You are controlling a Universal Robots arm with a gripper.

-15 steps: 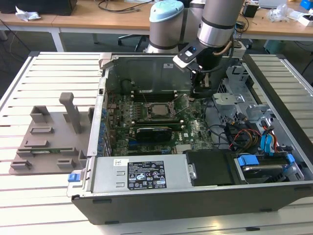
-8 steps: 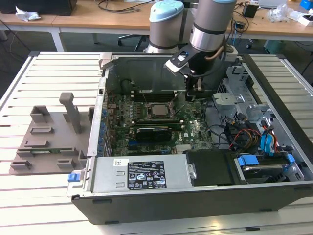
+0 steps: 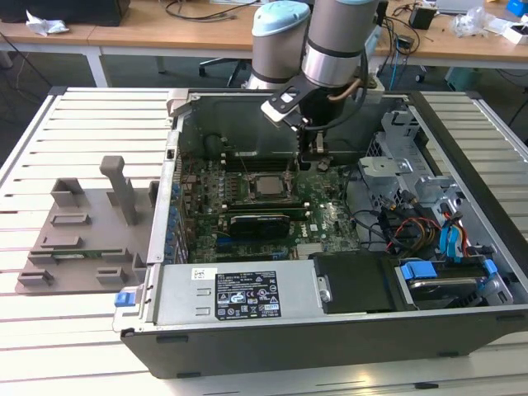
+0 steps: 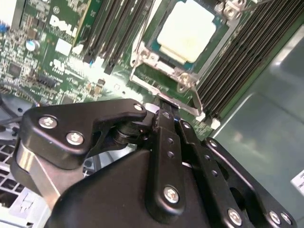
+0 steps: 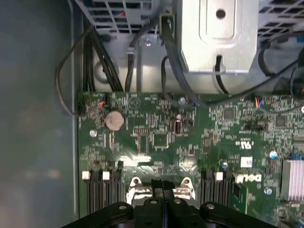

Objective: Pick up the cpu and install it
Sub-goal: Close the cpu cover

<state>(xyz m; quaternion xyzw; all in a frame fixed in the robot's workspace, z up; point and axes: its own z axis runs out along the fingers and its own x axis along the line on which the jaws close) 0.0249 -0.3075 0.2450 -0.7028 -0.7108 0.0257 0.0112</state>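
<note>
At the exterior view's left, a grey plastic jig (image 3: pixel 87 227) lay on the slatted table (image 3: pixel 49 346), just beside the open computer case (image 3: pixel 330 338). Mid-frame, inside the case: green circuit board (image 3: pixel 330 219), with the cpu (image 3: pixel 266 185) lying flat in its socket, silvery top up. Second wrist view: cpu (image 4: pixel 187 31) pale and square, seated within the metal socket frame (image 4: pixel 189 81). Toward the exterior view's right of the socket, the gripper (image 3: pixel 319 162) hung low over the board, apart from the cpu. Both wrist views had the gripper (image 4: pixel 164 109) (image 5: pixel 164 184) clenched, black fingers pressed together with nothing between them, tips near the socket frame's edge. Farther right: tangled cables (image 3: pixel 396 227) and blue-tabbed drive bays (image 3: pixel 417 271).
</note>
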